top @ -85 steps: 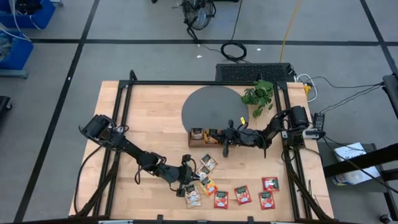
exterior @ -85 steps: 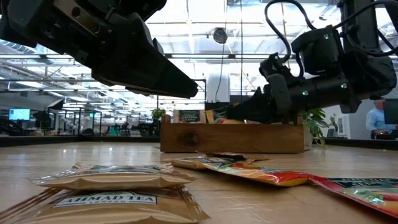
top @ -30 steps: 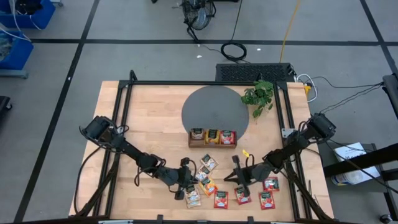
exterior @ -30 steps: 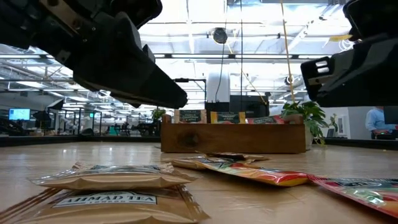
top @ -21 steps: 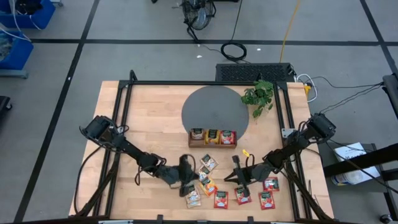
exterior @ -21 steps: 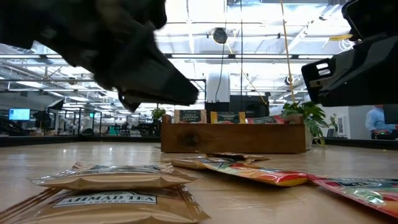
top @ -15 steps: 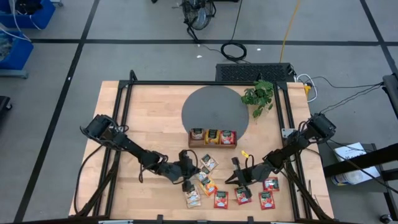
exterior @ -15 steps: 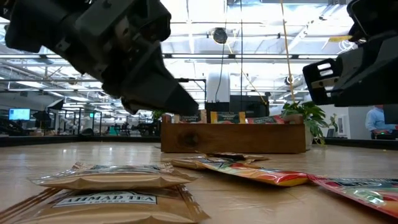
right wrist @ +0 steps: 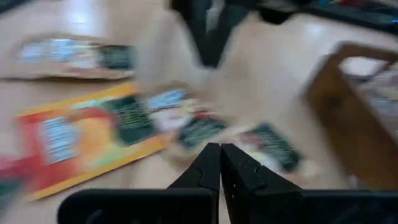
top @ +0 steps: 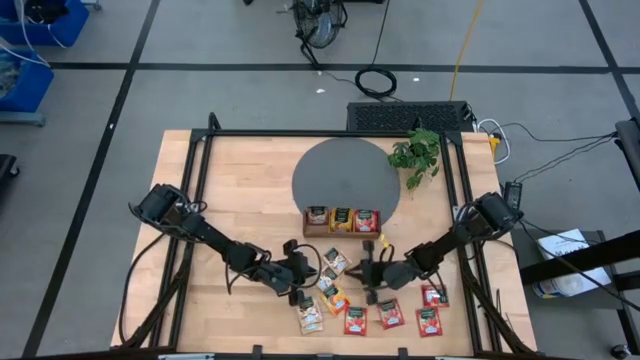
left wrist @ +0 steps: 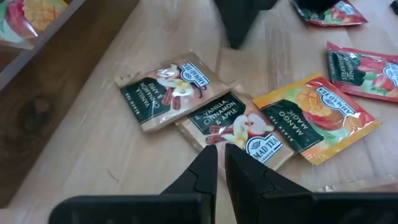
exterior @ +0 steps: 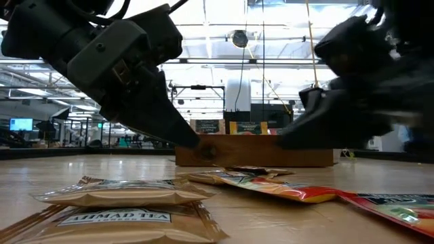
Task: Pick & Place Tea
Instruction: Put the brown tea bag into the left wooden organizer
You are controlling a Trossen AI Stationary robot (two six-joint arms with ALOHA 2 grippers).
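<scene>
The tea sachets lie flat on the wood near the table's near edge. Two beige-green ones (left wrist: 165, 90) (left wrist: 239, 121) overlap, with an orange-yellow mango one (left wrist: 314, 118) beside them and red ones (top: 388, 313) further right. Two more beige-green sachets lie stacked close to the low camera. The wooden tray (top: 341, 221) holds three sachets upright. My left gripper (top: 308, 272) (left wrist: 219, 149) is shut, hovering just left of the beige-green pair. My right gripper (top: 366, 278) (right wrist: 219, 147) is shut and faces it from the other side of the same pair.
A dark round mat (top: 345, 175) and a small potted plant (top: 415, 155) sit behind the tray. A black frame (top: 200, 200) borders the table. Bare wood lies left of the left arm. The two grippers' tips stand close together over the sachets.
My left gripper has moved slightly toward the table's far edge, to just left of the pair in front of the tray. My right gripper has swung quickly toward the table's near edge, closing on the left gripper. No sachet has moved.
</scene>
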